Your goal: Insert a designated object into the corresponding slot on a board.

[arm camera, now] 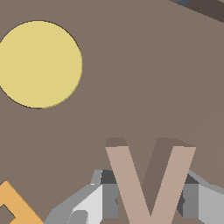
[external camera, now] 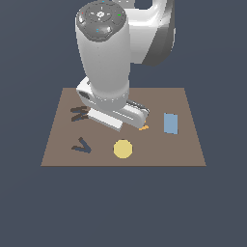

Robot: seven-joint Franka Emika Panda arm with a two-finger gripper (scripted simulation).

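Note:
The pale tan-pink V piece (arm camera: 150, 188) sits between my gripper's (arm camera: 150, 194) two fingers in the wrist view. The grey finger pads (arm camera: 109, 192) touch its outer arms on both sides, so the gripper is shut on it, close above the brown board (arm camera: 131, 65). I cannot tell whether the piece rests on the board or hangs just above it. In the exterior view the arm's hand (external camera: 120, 116) is low over the board's middle and hides the piece and the fingers. The dark V-shaped slot (external camera: 82, 145) lies towards the exterior view's left, near the board's (external camera: 183, 149) front edge.
A yellow disc (external camera: 123, 149) (arm camera: 39, 63) lies near the front edge, right of the slot and in front of the hand. An orange E (external camera: 144, 128) (arm camera: 13, 205) lies beside the hand. A blue rectangle (external camera: 170, 123) lies at the exterior view's right. A dark brown zigzag mark (external camera: 78, 114) sits behind the slot.

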